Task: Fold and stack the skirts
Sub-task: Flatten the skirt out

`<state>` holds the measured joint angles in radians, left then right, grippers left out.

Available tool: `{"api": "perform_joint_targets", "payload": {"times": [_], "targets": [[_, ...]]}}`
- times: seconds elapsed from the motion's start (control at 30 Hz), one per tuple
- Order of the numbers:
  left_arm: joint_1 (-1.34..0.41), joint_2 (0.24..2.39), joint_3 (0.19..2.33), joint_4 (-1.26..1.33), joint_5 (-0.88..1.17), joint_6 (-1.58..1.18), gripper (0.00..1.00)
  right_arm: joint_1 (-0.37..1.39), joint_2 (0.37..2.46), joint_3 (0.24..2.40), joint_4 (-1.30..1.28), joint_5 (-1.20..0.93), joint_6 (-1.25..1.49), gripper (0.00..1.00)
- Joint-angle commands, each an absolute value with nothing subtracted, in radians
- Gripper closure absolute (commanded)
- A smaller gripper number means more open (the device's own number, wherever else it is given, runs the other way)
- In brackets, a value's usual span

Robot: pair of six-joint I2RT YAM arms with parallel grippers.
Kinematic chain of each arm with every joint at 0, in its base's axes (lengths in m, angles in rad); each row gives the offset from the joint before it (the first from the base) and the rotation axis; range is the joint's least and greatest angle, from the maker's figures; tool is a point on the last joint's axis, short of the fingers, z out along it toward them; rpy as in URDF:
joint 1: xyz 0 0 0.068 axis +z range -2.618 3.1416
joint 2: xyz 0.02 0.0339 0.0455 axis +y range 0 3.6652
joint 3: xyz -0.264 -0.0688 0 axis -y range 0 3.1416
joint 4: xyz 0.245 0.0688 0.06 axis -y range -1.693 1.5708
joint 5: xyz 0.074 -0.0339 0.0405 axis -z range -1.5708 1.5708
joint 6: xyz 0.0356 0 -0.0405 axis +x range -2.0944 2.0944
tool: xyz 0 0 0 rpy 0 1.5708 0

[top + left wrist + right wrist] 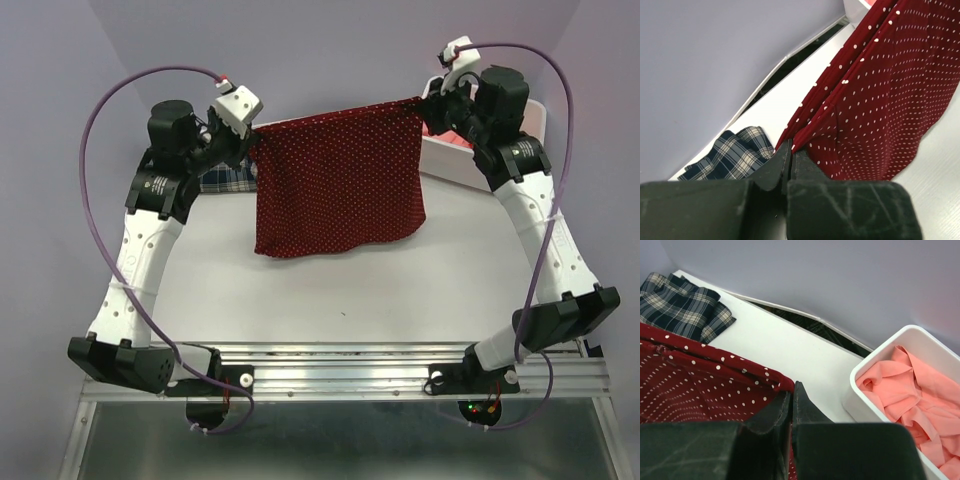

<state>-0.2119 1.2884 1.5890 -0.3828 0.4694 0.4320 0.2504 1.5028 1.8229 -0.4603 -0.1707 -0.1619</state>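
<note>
- The counter [340,300] is seen to carry one folded garment. By that showing, about a third of the task is judged done.
- The dark red dotted skirt [338,185] is held up in the air and stretched wide between the two arms. Its top edge is pulled nearly taut and its hem hangs down toward the middle of the counter. No fold has yet been made in it, so it is judged to be the piece in hand.
- A white bin [880,351] is set at the far right of the counter, just beside the right arm's wrist.
- The salmon-pink skirt [912,390] is left crumpled inside that bin. It is not yet folded, and it is well apart from both sets of jaws.
- The plaid skirt [682,302] is laid at the far left of the counter, behind the left arm. It appears to be folded into a compact shape, and nothing has yet been stacked on it.
- The left jaws are pressed fully together, with the red skirt's left top corner pinched at their tips.
- The right jaws are likewise closed with no gap, and the red skirt's right top corner is caught between them.
</note>
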Motion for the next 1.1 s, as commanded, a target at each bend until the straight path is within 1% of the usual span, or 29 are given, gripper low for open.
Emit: {"api": "perform_joint_targets", "payload": {"times": [0.0, 0.1, 0.23, 0.27, 0.33, 0.37, 0.4, 0.43, 0.5, 0.53, 0.57, 0.6, 0.67, 0.7, 0.73, 0.8, 0.83, 0.87, 0.9, 0.93, 0.97, 1.0, 1.03, 1.07], "targets": [[-0.173, 1.345, 1.595, -0.345, 0.327, 0.457, 0.97, 0.219, 1.563, 1.851, -0.355, -0.003, -0.201, 0.99], [-0.172, 1.423, 1.649, -0.298, 0.279, 0.422, 0.97, 0.219, 1.649, 1.899, -0.319, -0.003, -0.187, 0.99], [-0.130, 1.615, 1.836, -0.288, 0.294, 0.370, 0.99, 0.219, 1.775, 2.057, -0.284, -0.003, -0.176, 0.99], [-0.124, 1.643, 1.920, -0.287, 0.304, 0.364, 0.99, 0.219, 1.796, 2.133, -0.282, -0.005, -0.178, 0.99], [-0.117, 1.713, 2.014, -0.290, 0.307, 0.367, 0.98, 0.219, 1.859, 2.221, -0.278, -0.003, -0.176, 0.99], [-0.115, 1.735, 2.110, -0.293, 0.307, 0.373, 0.98, 0.219, 1.879, 2.317, -0.276, 0.027, -0.178, 0.99], [-0.115, 1.752, 2.159, -0.299, 0.305, 0.380, 0.98, 0.219, 1.899, 2.369, -0.273, 0.031, -0.176, 0.99], [-0.115, 1.781, 2.248, -0.311, 0.301, 0.393, 0.96, 0.219, 1.934, 2.419, -0.270, 0.041, -0.181, 0.99], [-0.115, 1.784, 2.305, -0.318, 0.307, 0.419, 0.94, 0.219, 1.950, 2.511, -0.252, 0.049, -0.189, 0.99], [-0.115, 1.773, 2.307, -0.311, 0.322, 0.446, 0.91, 0.219, 1.931, 2.510, -0.242, 0.049, -0.193, 0.99], [-0.115, 1.754, 2.286, -0.307, 0.334, 0.466, 0.90, 0.219, 1.910, 2.493, -0.233, 0.046, -0.199, 0.99], [-0.115, 1.699, 2.252, -0.289, 0.368, 0.488, 0.86, 0.219, 1.884, 2.414, -0.219, 0.034, -0.198, 0.99], [-0.117, 1.629, 2.079, -0.256, 0.408, 0.530, 0.82, 0.219, 1.771, 2.285, -0.206, 0.011, -0.207, 0.99], [-0.117, 1.556, 2.013, -0.243, 0.432, 0.549, 0.80, 0.219, 1.726, 2.125, -0.199, -0.039, -0.215, 0.99], [-0.120, 1.522, 1.877, -0.229, 0.487, 0.569, 0.78, 0.219, 1.638, 2.038, -0.187, -0.063, -0.221, 0.99], [-0.141, 1.423, 1.734, -0.233, 0.531, 0.627, 0.76, 0.219, 1.553, 1.860, -0.180, -0.112, -0.245, 0.99], [-0.159, 1.389, 1.654, -0.245, 0.537, 0.709, 0.75, 0.219, 1.511, 1.697, -0.187, -0.144, -0.252, 0.99], [-0.178, 1.355, 1.496, -0.259, 0.537, 0.757, 0.74, 0.219, 1.471, 1.618, -0.196, -0.161, -0.262, 0.99], [-0.199, 1.323, 1.420, -0.282, 0.537, 0.811, 0.73, 0.219, 1.398, 1.542, -0.215, -0.179, -0.311, 0.99], [-0.253, 1.257, 1.340, -0.345, 0.538, 0.915, 0.68, 0.219, 1.358, 1.470, -0.268, -0.230, -0.333, 0.97], [-0.280, 1.223, 1.204, -0.383, 0.543, 0.963, 0.64, 0.219, 1.315, 1.328, -0.302, -0.259, -0.354, 0.85], [-0.332, 1.157, 1.142, -0.473, 0.557, 1.032, 0.52, 0.219, 1.231, 1.266, -0.413, -0.347, -0.442, 0.74], [-0.359, 1.125, 1.085, -0.513, 0.560, 1.048, 0.44, 0.219, 1.189, 1.217, -0.484, -0.406, -0.484, 0.62], [-0.377, 1.088, 0.999, -0.544, 0.566, 1.052, 0.32, 0.219, 1.148, 1.139, -0.547, -0.443, -0.509, 0.30]]}}
